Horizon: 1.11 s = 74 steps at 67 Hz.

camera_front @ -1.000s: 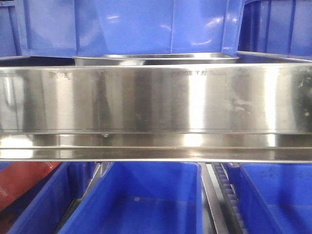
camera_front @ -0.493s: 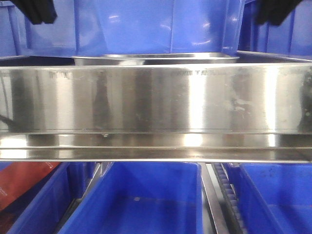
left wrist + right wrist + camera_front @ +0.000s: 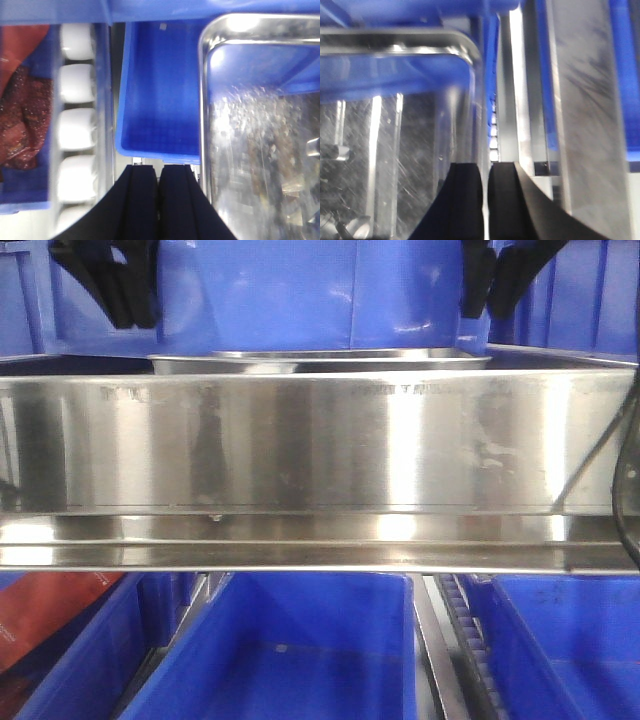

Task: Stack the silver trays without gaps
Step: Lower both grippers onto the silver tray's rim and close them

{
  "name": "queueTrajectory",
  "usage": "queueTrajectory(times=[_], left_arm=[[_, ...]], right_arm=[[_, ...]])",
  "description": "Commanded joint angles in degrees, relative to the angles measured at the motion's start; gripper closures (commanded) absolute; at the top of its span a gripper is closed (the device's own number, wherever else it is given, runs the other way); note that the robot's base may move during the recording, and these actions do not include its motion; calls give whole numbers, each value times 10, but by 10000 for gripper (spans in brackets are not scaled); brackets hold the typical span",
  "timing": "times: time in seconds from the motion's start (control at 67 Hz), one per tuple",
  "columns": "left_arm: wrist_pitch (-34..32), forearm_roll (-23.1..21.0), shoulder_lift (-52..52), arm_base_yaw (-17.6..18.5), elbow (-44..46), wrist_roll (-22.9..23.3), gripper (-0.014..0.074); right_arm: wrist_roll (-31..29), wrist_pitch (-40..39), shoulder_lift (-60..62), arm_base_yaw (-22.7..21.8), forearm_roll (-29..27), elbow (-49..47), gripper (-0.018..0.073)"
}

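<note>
A silver tray [image 3: 320, 359] sits in the top middle of the front view, and only its thin shiny rim peeks over a long steel rail [image 3: 320, 450] that runs right across the picture. Behind the tray is a big blue bin [image 3: 300, 290], and more blue bins [image 3: 300, 650] sit below the rail. The left gripper [image 3: 125, 310] hangs in the upper left corner and the right gripper [image 3: 490, 300] hangs in the upper right corner, both above the rail, with the tray between them. A black cable [image 3: 625, 490] runs down the right edge. In the left wrist view the left gripper's two dark fingers [image 3: 142, 200] are at the bottom, closed up with only a thin slit between them and nothing held. The tray fills the right side there, a blue bin is in the middle, and white rollers [image 3: 75, 130] and a red thing [image 3: 22, 110] are on the left. In the right wrist view the right gripper's fingers [image 3: 465, 200] are closed up the same way, holding nothing. The tray is on the left, and its rounded corner is near the top.
</note>
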<state>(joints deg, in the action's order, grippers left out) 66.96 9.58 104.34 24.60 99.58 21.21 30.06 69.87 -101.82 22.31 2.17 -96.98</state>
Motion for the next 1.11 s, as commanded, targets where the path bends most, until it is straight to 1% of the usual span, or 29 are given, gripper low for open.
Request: queueTrajectory(times=[0.0, 0.164, 0.314, 0.418, 0.493, 0.582, 0.642, 0.702, 0.836, 0.896, 1.09], left_arm=[[-11, -6, 5, 4, 6, 0, 613], [-19, -6, 8, 4, 6, 0, 613], [-39, -31, 8, 5, 6, 0, 613], [-53, -28, 9, 7, 6, -2, 601], [-54, -28, 9, 11, 6, -2, 547], [-55, -21, 9, 13, 6, -2, 457], [-60, -19, 10, 14, 6, -2, 405], [-60, -18, 15, 14, 6, -2, 370], [-51, -17, 33, 14, 6, -2, 374], [-52, -17, 37, 14, 6, -2, 374], [-59, -17, 40, 14, 6, -2, 374]], right_arm=[[4, 1, -8, 1, 12, -4, 557], [4, 1, -14, 1, 12, -4, 557], [4, 1, -20, 1, 13, -4, 557], [4, 1, -20, 1, 13, -4, 557], [4, 1, -20, 1, 13, -4, 557], [4, 1, -20, 1, 13, -4, 550], [4, 1, -20, 1, 13, -4, 526], [4, -1, -20, 1, 13, -4, 475], [4, -4, -20, 1, 13, -4, 371], [4, -4, -20, 1, 13, -4, 358], [4, -15, -28, 1, 9, -4, 358]])
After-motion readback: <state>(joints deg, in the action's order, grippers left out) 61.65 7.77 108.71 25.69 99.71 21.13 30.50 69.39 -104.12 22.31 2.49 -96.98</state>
